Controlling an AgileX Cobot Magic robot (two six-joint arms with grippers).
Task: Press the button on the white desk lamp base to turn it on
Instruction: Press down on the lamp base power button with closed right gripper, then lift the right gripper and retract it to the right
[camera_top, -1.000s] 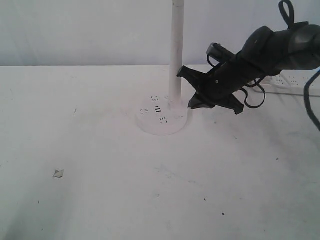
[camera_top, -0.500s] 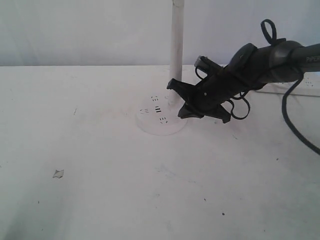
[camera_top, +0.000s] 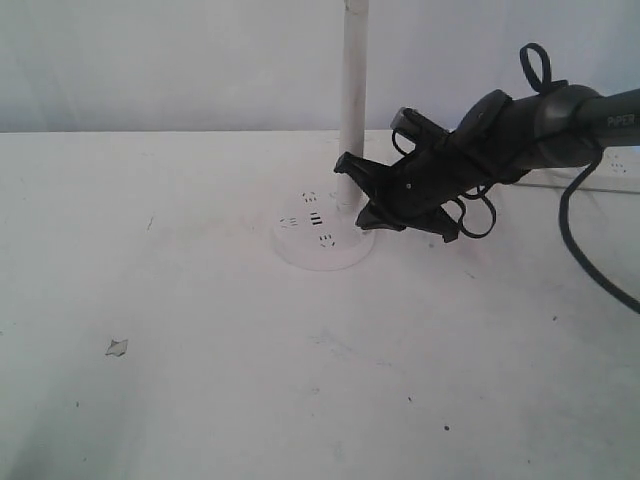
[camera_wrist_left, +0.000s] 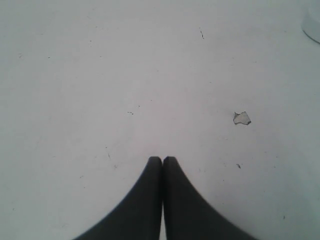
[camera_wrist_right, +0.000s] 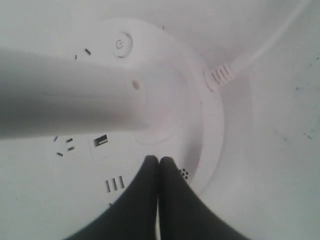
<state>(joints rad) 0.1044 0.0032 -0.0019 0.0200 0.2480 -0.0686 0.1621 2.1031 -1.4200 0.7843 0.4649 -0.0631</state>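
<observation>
button (camera_wrist_right: 121, 45) sits across stem (camera_wrist_right: 65, 95) from my right gripper (camera_wrist_right: 159, 160), fingers pressed together over base (camera_wrist_right: 210, 117) edge; i'd swing round stem, then press straight down.

White tabletop (camera_top: 200, 400) across the lower three quarters of the exterior view, matte and lightly soiled. Behind it, along the top of the frame, a plain pale wall (camera_top: 150, 60). In the lower left, lying flat on the table, a small grey torn scrap (camera_top: 117, 347) with a ragged outline, well apart from everything else; seen again in the left wrist view (camera_wrist_left: 242, 118), pale against the surface. Lower right of centre, a few dark specks (camera_top: 446, 428). Near the middle, a faint grey scuff (camera_top: 335, 345). At the right edge, partly hidden, a long white power strip (camera_top: 622, 166) with rows of small socket holes.
</observation>
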